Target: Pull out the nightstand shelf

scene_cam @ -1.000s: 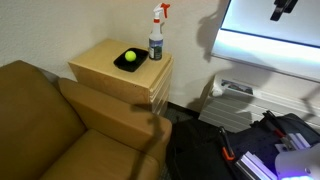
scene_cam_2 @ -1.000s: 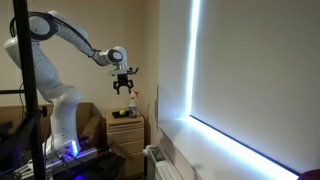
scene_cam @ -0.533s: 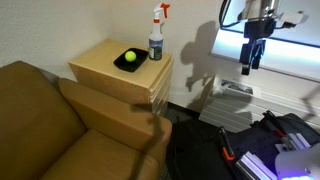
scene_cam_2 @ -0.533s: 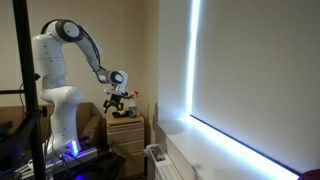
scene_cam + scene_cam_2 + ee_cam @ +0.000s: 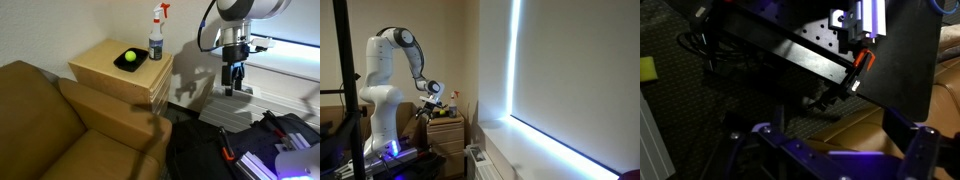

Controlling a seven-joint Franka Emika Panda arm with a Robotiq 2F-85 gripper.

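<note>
The light tan nightstand [image 5: 112,68] stands beside the brown couch; it also shows in an exterior view [image 5: 445,126]. Thin board layers [image 5: 158,92] show under its top on the side facing the arm; the shelf sits pushed in among them. My gripper [image 5: 233,87] hangs in the air to the right of the nightstand, about level with its top, pointing down, open and empty, and apart from the wood. It also shows in an exterior view [image 5: 428,105]. In the wrist view its fingers [image 5: 923,148] frame dark equipment and tan couch leather; the nightstand is out of that view.
A spray bottle [image 5: 156,35] and a green ball [image 5: 129,57] in a dark dish stand on the nightstand's top. The brown couch [image 5: 60,125] touches its left side. A radiator [image 5: 232,90] and dark equipment with cables [image 5: 250,145] lie below the gripper.
The arm has swung down from the upper right by the window to the height of the nightstand's top, and closer to it. The nightstand and the things on it have not moved.
</note>
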